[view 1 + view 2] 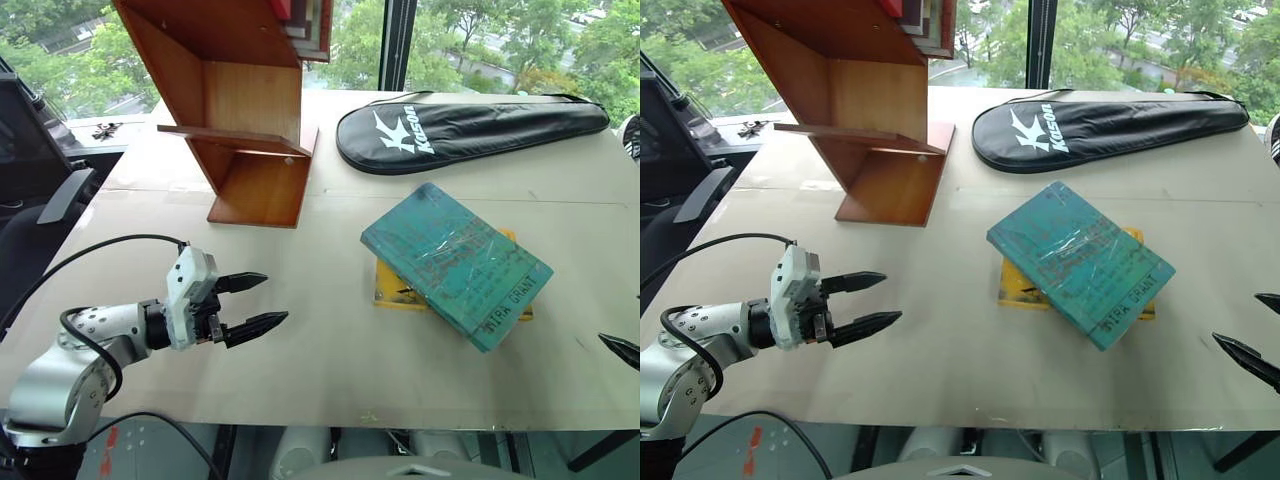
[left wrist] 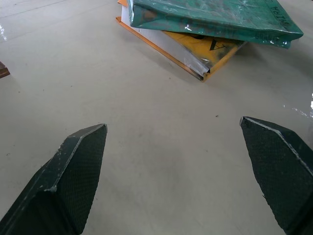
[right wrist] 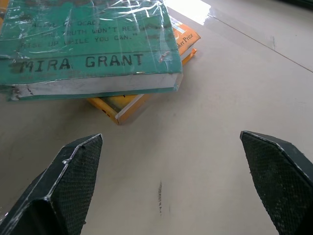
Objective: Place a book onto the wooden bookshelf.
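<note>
Nearest the camera, the left gripper (image 1: 255,302) hovers over the table (image 1: 330,370) with fingers spread apart and empty. The right gripper (image 1: 1252,335), at the right edge, is likewise spread and empty. Between them, the teal book (image 1: 456,264) lies atop a yellow book (image 1: 392,290). The wooden bookshelf (image 1: 240,110) stands at the back left, beside a black racket bag (image 1: 470,128).

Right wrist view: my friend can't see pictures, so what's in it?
A teal-green book with MIRA GRANT printed on its cover lies on top of a yellow book on a pale table. In front, the right tool has its two black fingers spread wide apart, holding nothing.
</note>
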`<move>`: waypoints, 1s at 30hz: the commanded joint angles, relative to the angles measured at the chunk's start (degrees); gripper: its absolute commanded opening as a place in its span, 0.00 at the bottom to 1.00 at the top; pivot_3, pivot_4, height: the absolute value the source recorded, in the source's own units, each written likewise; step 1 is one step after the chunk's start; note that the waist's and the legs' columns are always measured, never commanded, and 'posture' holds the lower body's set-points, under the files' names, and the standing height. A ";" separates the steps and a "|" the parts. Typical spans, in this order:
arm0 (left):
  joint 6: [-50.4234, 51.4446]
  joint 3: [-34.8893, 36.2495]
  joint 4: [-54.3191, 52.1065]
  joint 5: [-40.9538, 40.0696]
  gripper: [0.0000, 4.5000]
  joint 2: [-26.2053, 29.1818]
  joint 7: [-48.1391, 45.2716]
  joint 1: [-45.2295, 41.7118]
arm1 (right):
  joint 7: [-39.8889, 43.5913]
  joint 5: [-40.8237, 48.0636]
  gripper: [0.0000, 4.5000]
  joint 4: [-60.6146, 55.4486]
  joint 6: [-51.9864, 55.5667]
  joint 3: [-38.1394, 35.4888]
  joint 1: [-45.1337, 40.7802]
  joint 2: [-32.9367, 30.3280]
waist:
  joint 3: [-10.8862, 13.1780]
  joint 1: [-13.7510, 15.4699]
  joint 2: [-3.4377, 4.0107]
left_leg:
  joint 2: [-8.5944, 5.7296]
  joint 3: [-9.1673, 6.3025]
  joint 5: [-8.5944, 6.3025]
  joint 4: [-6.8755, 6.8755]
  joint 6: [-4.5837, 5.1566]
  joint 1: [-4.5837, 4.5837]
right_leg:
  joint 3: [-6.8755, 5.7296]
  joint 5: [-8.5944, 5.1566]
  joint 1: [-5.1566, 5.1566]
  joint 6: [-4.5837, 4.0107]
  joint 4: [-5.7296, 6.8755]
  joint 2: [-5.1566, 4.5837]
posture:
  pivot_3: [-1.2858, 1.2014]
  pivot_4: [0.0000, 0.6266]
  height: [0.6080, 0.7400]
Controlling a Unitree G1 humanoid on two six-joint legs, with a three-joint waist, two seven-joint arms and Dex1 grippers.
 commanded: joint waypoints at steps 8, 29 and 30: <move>1.41 -1.80 -5.85 -6.28 1.00 -0.33 -0.61 -8.99 | -17.28 7.97 1.00 -8.18 20.34 8.52 -19.09 -6.55 | 0.01 -0.21 0.11 | 0.00 0.07 0.02 0.02 -0.03 0.01 | 0.02 0.08 0.00 0.02 -0.02 0.01 | 0.52 0.24 1.00; -1.29 -1.16 -14.38 -8.16 1.00 -0.61 1.47 -2.89 | -13.93 -12.71 0.02 9.38 31.71 54.80 -58.56 -16.21 | 0.12 -0.41 0.13 | -0.02 0.11 0.17 0.15 -0.27 -0.99 | -0.12 0.16 -0.80 0.24 -0.12 0.10 | 0.52 0.24 1.00; -1.62 -1.40 -14.28 -7.64 1.00 -0.60 1.38 -2.12 | -14.26 -11.88 0.02 7.58 33.12 54.42 -58.76 -15.26 | 0.12 -0.44 0.13 | -0.01 0.08 0.17 0.14 -0.27 -0.97 | -0.14 0.16 -0.80 0.24 -0.08 0.13 | 0.52 0.24 1.00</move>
